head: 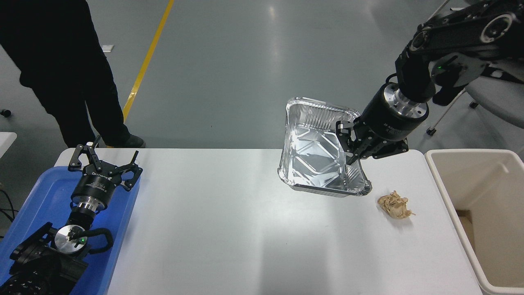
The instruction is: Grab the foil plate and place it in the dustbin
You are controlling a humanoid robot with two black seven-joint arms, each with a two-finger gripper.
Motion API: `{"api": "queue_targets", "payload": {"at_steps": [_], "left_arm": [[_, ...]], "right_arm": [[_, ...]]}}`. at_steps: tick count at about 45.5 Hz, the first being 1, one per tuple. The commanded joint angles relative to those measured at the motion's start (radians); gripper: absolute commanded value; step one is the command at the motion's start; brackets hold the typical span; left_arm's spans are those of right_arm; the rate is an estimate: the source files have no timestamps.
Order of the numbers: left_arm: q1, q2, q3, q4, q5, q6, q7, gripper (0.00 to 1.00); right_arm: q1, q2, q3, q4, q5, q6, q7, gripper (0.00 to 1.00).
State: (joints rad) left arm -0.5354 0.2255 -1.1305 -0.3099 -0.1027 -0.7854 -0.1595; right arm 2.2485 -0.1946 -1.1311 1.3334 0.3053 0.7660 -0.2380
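We see the right hand (351, 146) clamped on the right rim of the shiny silver rectangular foil plate (319, 153), holding it up off the white counter (229, 221) at the far right side, tilted so its embossed base faces us. The black right arm (450, 37) reaches down to it from the upper right. Just near and right of the plate, we spot a small crumpled brown paper ball (395, 205) lying on the counter. Further right, off the counter's edge, stands the large cream-beige plastic dustbin (444, 192), well apart from the plate. Over on the left, the left hand (102, 164) is parked above the blue plastic tray (37, 196), its fingers spread wide and gripping nothing. At the far left, we catch a person in dark clothes (65, 61) standing on the grey floor.
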Motion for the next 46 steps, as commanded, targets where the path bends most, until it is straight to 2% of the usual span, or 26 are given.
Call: {"api": "queue_targets", "payload": {"at_steps": [1,6,12,17,23,35,46], "left_arm": [[0.000,0.000,0.000,0.000,0.000,0.000,0.000,0.99],[0.002,0.000,-0.002,0.000,-0.002,0.000,-0.002,0.99],[0.003,0.000,-0.003,0.000,-0.002,0.000,-0.003,0.99],[0.003,0.000,-0.003,0.000,-0.002,0.000,-0.003,0.99],[0.003,0.000,-0.003,0.000,-0.002,0.000,-0.005,0.99],[0.005,0.000,-0.003,0.000,-0.002,0.000,-0.005,0.99],[0.005,0.000,-0.005,0.000,-0.002,0.000,-0.005,0.99]], "right_arm": [[0.029,-0.006,-0.035,0.000,-0.009,0.019,-0.001,0.00],[0.028,-0.032,-0.064,-0.003,-0.009,0.019,-0.001,0.00],[0.014,-0.164,-0.081,-0.008,-0.025,0.019,-0.003,0.00],[-0.055,-0.244,-0.117,-0.043,-0.104,0.019,-0.003,0.00],[-0.125,-0.344,-0.196,-0.108,-0.118,0.019,-0.001,0.00],[-0.323,-0.558,-0.170,-0.279,-0.253,0.010,-0.003,0.00],[-0.607,-0.651,-0.041,-0.419,-0.270,-0.135,-0.001,0.00]]}}
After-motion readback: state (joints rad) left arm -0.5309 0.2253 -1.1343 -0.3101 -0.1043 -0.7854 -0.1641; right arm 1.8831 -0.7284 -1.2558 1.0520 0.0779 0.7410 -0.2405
